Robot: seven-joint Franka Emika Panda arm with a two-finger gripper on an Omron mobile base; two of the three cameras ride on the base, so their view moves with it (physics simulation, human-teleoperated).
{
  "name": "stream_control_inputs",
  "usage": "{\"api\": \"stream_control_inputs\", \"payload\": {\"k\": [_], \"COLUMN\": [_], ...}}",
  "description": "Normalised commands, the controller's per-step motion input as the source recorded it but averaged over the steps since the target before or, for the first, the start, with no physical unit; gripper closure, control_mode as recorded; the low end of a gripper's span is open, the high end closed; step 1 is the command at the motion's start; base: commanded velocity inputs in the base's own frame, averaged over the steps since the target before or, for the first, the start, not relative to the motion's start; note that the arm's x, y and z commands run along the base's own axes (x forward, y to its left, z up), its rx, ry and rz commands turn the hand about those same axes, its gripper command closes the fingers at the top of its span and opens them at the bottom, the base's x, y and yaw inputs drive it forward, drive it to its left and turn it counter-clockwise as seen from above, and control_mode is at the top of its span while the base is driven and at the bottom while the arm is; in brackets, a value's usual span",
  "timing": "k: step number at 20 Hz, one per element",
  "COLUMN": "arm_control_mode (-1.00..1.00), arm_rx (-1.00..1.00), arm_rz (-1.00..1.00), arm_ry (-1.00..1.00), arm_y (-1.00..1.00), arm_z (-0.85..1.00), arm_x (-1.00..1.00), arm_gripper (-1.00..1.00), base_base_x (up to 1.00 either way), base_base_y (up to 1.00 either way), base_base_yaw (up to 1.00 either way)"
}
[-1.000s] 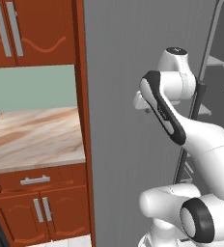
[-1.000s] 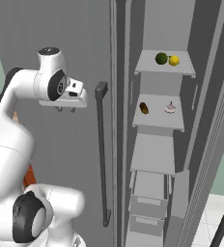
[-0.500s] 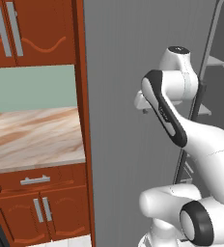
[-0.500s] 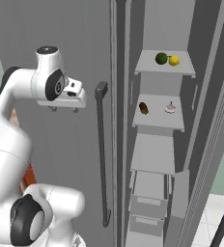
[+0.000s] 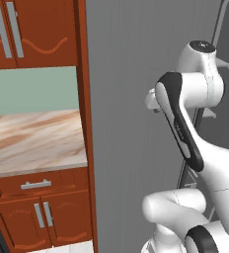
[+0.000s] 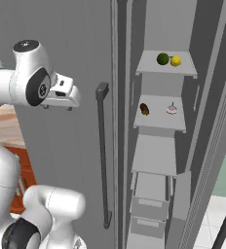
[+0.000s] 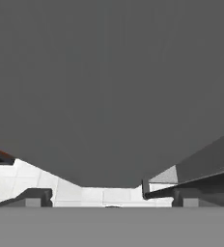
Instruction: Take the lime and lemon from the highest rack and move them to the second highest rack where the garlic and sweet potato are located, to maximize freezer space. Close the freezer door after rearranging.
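We see the lime [image 6: 162,59] sitting on the highest rack [image 6: 154,69] in the upper right of the right base view, with the yellow lemon [image 6: 175,61] just beside it on its right. One shelf down, on the second highest rack [image 6: 156,121], lie the brown sweet potato [image 6: 144,109] to the left and the pale garlic [image 6: 172,109] to the right, well apart from each other. The compartment stands open. In the same view the robot's hand sits at the left of the frame, level with the second highest rack but well apart from the fruit, on the near side of the grey freezer door [image 6: 81,58] with its dark bar handle [image 6: 103,155] between hand and shelves. We can just make out the fingers there. Over in the hand view the gripper [image 7: 112,197] has its two dark tips spread wide at the bottom corners, nothing between them and nothing touched; ahead of it is a plain grey panel, with a strip of white floor tiles [image 7: 32,176] below.
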Motion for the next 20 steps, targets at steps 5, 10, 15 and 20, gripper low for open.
{"api": "stream_control_inputs", "payload": {"k": [5, 10, 15, 20], "arm_control_mode": [-1.00, -1.00, -1.00, 1.00], "arm_rx": [0.00, 0.00, 0.00, 0.00], "arm_rz": [-0.05, -0.01, 0.00, 0.00], "arm_ry": [-0.20, -0.15, -0.09, 0.00], "arm_y": [-0.01, -0.11, -0.03, 0.00], "arm_z": [0.26, 0.14, 0.00, 0.00], "arm_x": [-0.57, -0.64, -0.42, 0.00], "arm_gripper": [-1.00, -1.00, -1.00, -1.00], "base_base_x": [0.00, 0.00, 0.00, -0.07], "base_base_y": [0.00, 0.00, 0.00, 0.00], "base_base_yaw": [0.00, 0.00, 0.00, 0.00]}}
